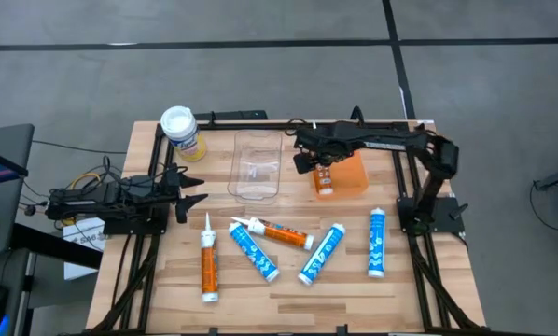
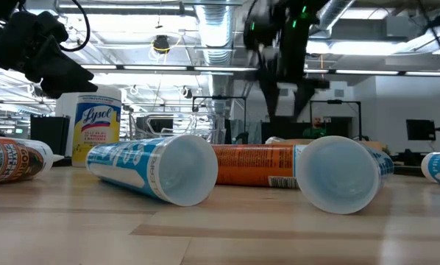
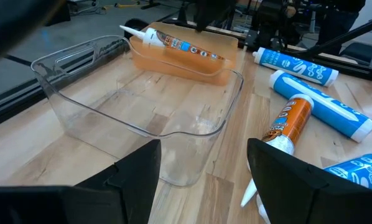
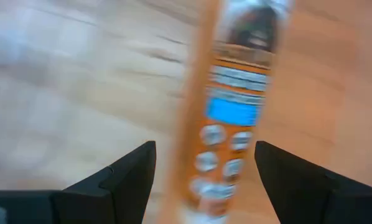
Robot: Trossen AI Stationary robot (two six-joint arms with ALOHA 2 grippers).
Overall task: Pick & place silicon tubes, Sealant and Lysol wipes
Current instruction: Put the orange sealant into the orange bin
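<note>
My right gripper (image 1: 314, 163) is open and hangs over the orange bin (image 1: 355, 177) at the table's far right. An orange sealant tube (image 4: 236, 106) lies in that bin below and between the fingers; it also shows in the left wrist view (image 3: 186, 45). My left gripper (image 1: 190, 196) is open and empty at the table's left, facing the clear plastic bin (image 3: 142, 106). The Lysol wipes (image 1: 180, 131) stand upright at the far left. Two orange tubes (image 1: 207, 266) (image 1: 284, 233) and three blue-and-white tubes (image 1: 254, 250) (image 1: 321, 254) (image 1: 377, 243) lie on the near half of the table.
The clear bin (image 1: 256, 166) stands between the Lysol wipes and the orange bin. Bare wood shows along the near edge (image 1: 288, 308). In the low view the lying tubes (image 2: 157, 169) fill the foreground.
</note>
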